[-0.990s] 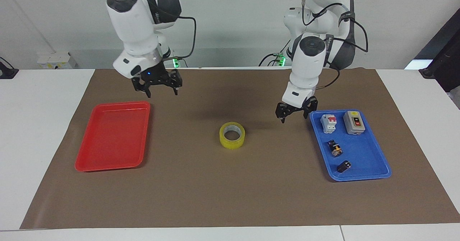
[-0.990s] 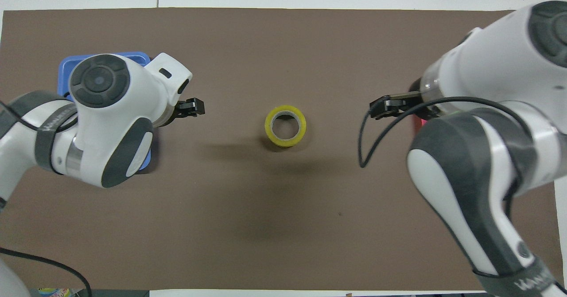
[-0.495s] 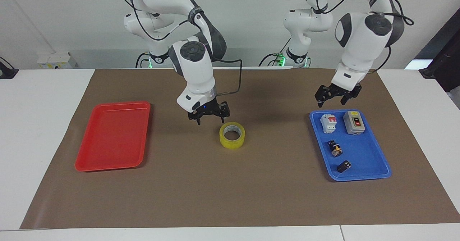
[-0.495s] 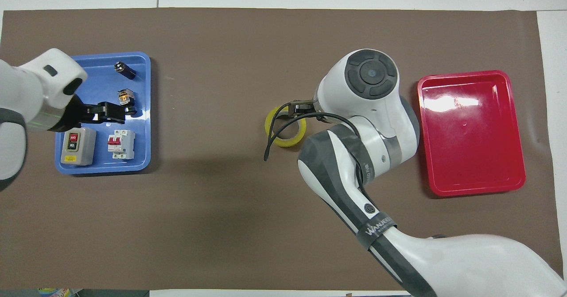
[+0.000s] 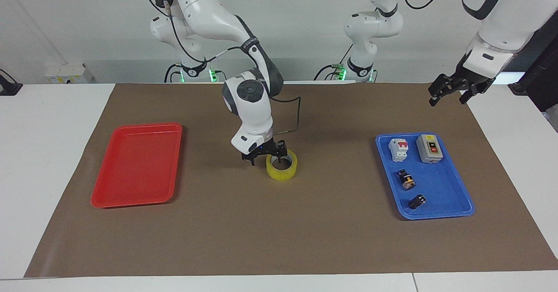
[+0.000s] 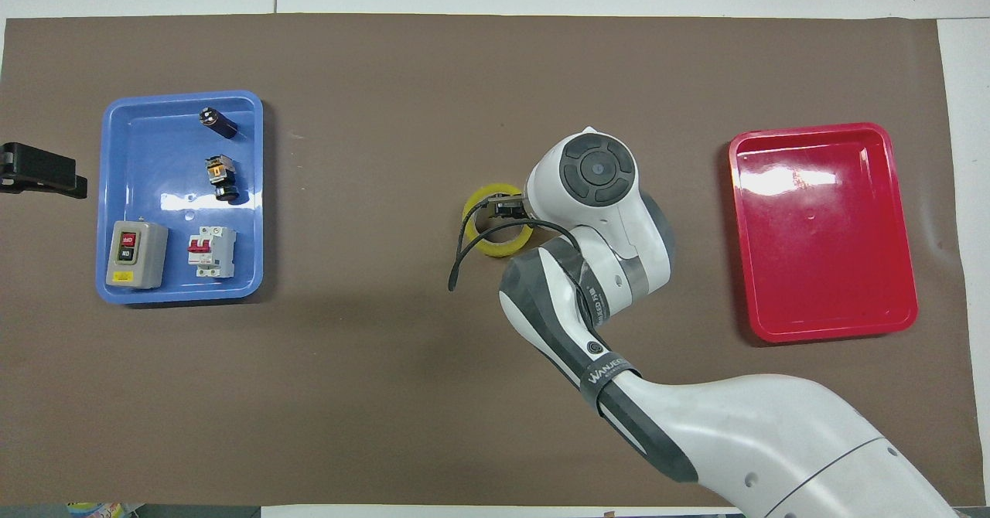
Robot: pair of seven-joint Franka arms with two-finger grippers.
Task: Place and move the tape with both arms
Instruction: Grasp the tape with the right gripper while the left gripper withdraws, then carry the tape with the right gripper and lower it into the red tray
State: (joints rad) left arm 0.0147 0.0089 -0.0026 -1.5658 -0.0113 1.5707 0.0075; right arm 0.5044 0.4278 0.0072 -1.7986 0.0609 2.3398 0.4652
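Overhead, right end effector (image 5: 265, 156) visible; facing view shows it released, straddling tape (image 5: 282, 168) wall.

red tray (image 5: 136, 165), blue tray (image 5: 440, 196), brown mat (image 5: 279, 239)

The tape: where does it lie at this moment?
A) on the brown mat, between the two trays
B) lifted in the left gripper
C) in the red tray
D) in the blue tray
A: the tape rests on the brown mat, between the red tray and the blue tray.

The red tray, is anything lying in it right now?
No, the red tray is bare inside, while the tape lies on the brown mat between the two trays.
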